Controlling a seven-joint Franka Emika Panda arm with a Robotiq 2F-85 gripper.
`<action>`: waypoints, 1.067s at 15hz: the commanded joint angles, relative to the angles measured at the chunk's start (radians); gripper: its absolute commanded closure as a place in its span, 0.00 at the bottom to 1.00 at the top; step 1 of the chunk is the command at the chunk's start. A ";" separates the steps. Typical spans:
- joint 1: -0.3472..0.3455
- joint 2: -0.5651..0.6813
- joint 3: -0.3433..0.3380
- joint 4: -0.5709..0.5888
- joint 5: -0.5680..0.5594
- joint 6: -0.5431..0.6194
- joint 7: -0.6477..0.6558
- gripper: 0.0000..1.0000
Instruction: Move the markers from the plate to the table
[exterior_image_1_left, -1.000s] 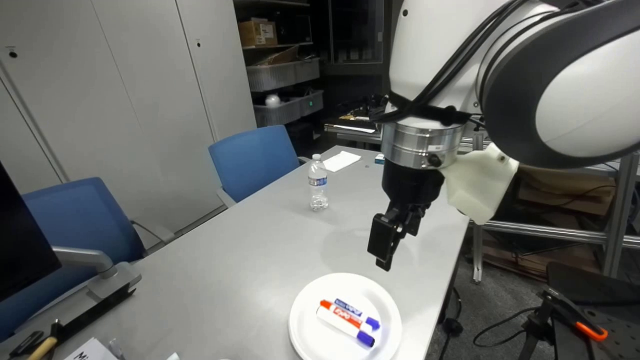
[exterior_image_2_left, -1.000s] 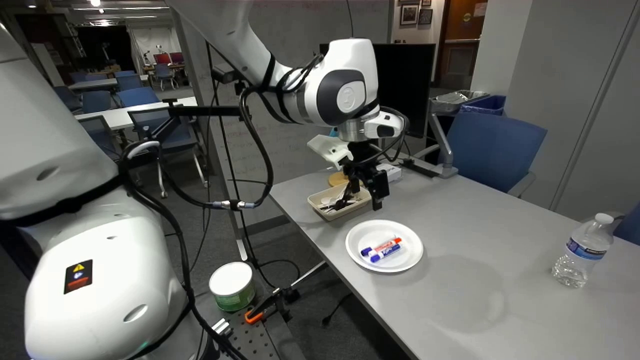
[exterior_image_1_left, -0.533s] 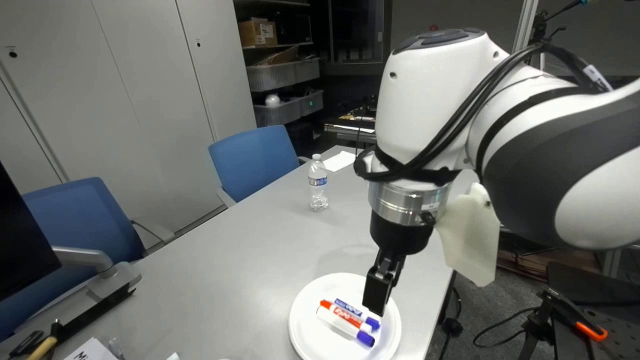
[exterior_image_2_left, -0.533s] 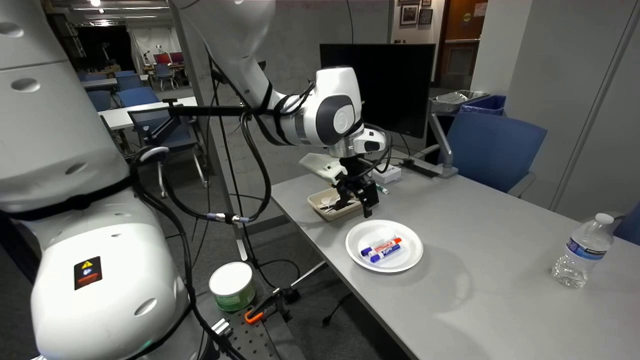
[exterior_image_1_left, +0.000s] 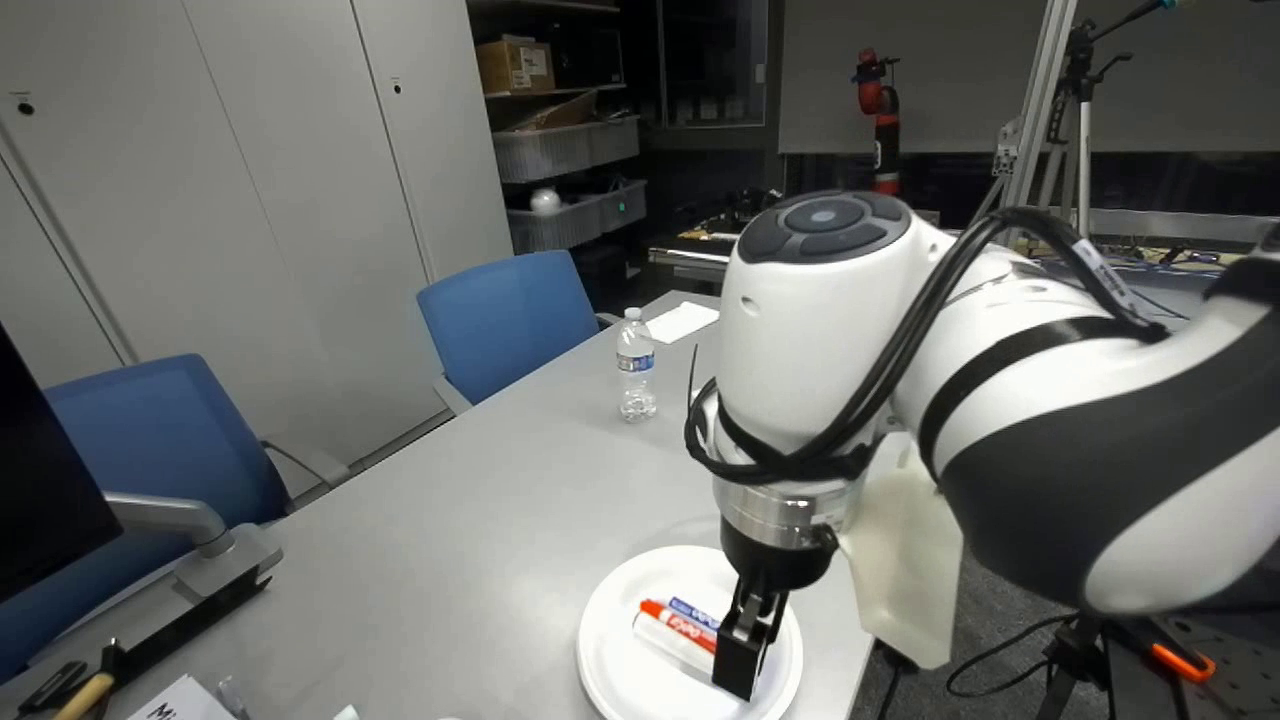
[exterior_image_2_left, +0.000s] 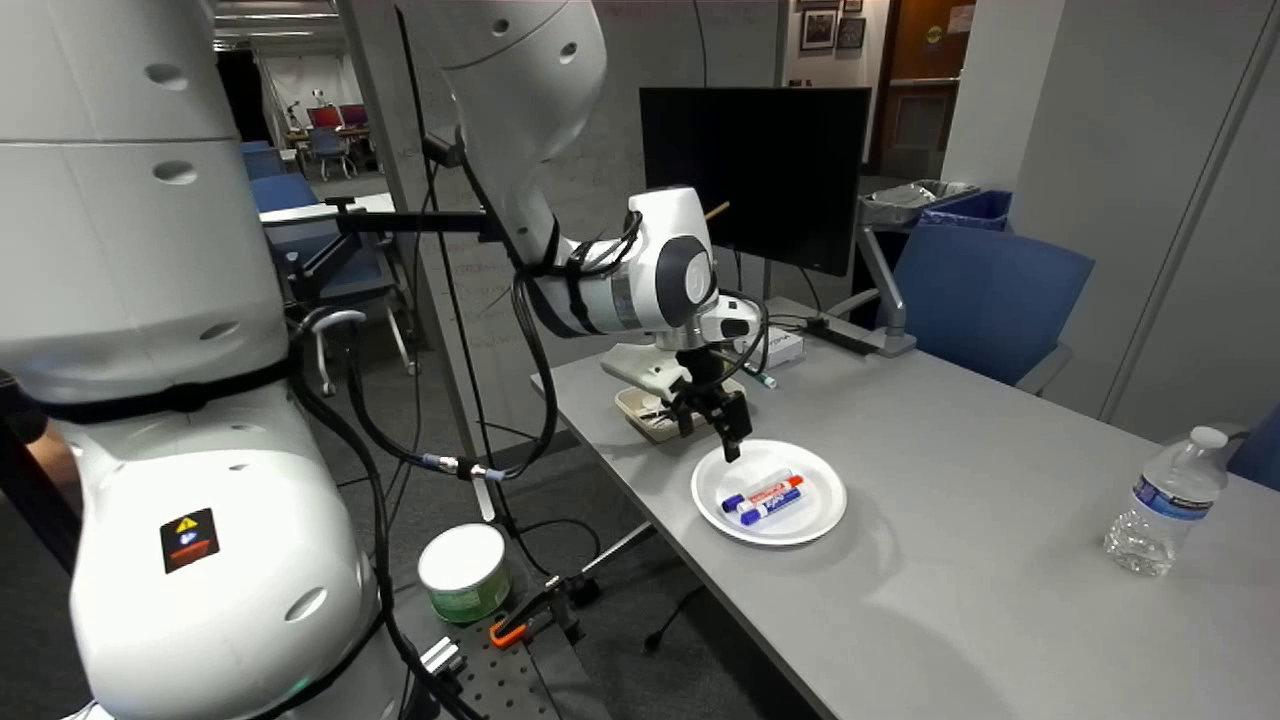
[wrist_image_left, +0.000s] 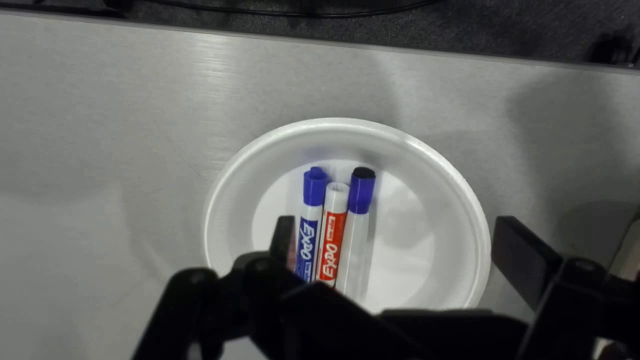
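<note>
Inside the plate (wrist_image_left: 425, 200), side by side and close together, lie a blue marker (wrist_image_left: 308, 240), a red marker (wrist_image_left: 331, 245) in the middle, and a white marker (wrist_image_left: 355, 250) with a blue cap. The red cap points the opposite way to the two blue caps. The plate sits on the table (exterior_image_2_left: 1000, 440), near one edge. Above it hangs the gripper (wrist_image_left: 401, 244), jaws wide apart and holding nothing; in the wrist view one finger shows just beside the blue marker, the other past the plate's rim. Near the plate stands a tray (exterior_image_2_left: 645, 425), partly behind the gripper in an exterior view, with small items (exterior_image_2_left: 652, 404), pale and dark, in it, too hidden to name. In both exterior views a bottle (exterior_image_2_left: 1165, 505) stands upright on the table, well apart from the plate; how full it is, I cannot tell. Below the table top, a green tub (exterior_image_2_left: 465, 575) has a white top on it. Farther back are a lined bin (exterior_image_2_left: 905, 210) and a blue bin (exterior_image_2_left: 968, 213), their contents unclear. Well behind the table, a crate (exterior_image_1_left: 540, 235) holds a white ball (exterior_image_1_left: 545, 201).
</note>
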 joint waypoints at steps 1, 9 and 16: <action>0.062 0.116 -0.059 0.085 -0.057 0.023 0.052 0.00; 0.111 0.149 -0.106 0.111 -0.008 0.004 0.010 0.00; 0.098 0.170 -0.130 0.147 -0.003 0.018 -0.031 0.00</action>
